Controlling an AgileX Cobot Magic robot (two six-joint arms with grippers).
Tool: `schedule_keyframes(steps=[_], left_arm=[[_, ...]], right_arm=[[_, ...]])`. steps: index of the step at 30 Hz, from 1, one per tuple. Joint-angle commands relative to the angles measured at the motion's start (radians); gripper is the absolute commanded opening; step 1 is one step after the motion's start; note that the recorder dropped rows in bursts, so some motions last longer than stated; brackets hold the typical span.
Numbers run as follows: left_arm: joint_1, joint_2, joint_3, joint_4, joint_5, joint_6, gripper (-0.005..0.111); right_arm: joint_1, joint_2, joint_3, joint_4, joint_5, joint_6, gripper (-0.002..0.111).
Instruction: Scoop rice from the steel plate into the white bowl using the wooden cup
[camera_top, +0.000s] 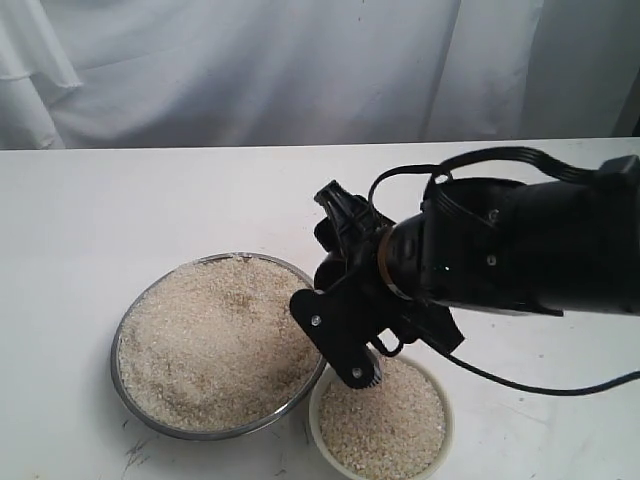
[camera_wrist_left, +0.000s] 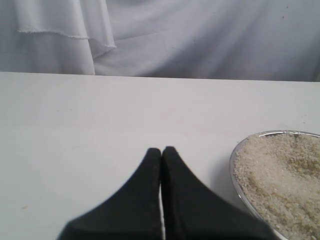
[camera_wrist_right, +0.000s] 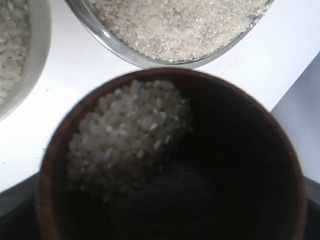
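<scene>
The steel plate holds a broad heap of rice. Right beside it sits the white bowl, also filled with rice. My right gripper reaches across the gap between the two dishes, and its black body hides the cup in the exterior view. In the right wrist view the wooden cup fills the picture, held tilted, with a clump of rice against one side of its dark inside. Beyond it lie the plate's rim and the bowl's wall. My left gripper is shut and empty, well above the table beside the plate.
A white table carries everything, and a white cloth hangs behind it. The right arm's black body and cables take up the right side of the exterior view. A few stray grains lie by the plate's front rim.
</scene>
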Motion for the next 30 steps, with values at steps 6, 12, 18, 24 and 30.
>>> schedule_keyframes(steps=[6, 12, 18, 24, 30], left_arm=[[-0.002, -0.005, 0.005, -0.001, -0.006, -0.003, 0.000], [-0.002, -0.005, 0.005, -0.001, -0.006, -0.003, 0.000], [-0.002, -0.005, 0.005, -0.001, -0.006, -0.003, 0.000], [-0.002, -0.005, 0.005, -0.001, -0.006, -0.003, 0.000], [-0.002, -0.005, 0.005, -0.001, -0.006, -0.003, 0.000]], right_arm=[[0.007, -0.054, 0.123, -0.207, -0.023, 0.092, 0.000], [0.037, -0.076, 0.165, -0.413, -0.015, 0.279, 0.000], [0.101, -0.078, 0.174, -0.529, 0.066, 0.360, 0.000], [0.157, -0.078, 0.193, -0.540, 0.125, 0.358, 0.000], [0.180, -0.078, 0.271, -0.644, 0.167, 0.355, 0.000]])
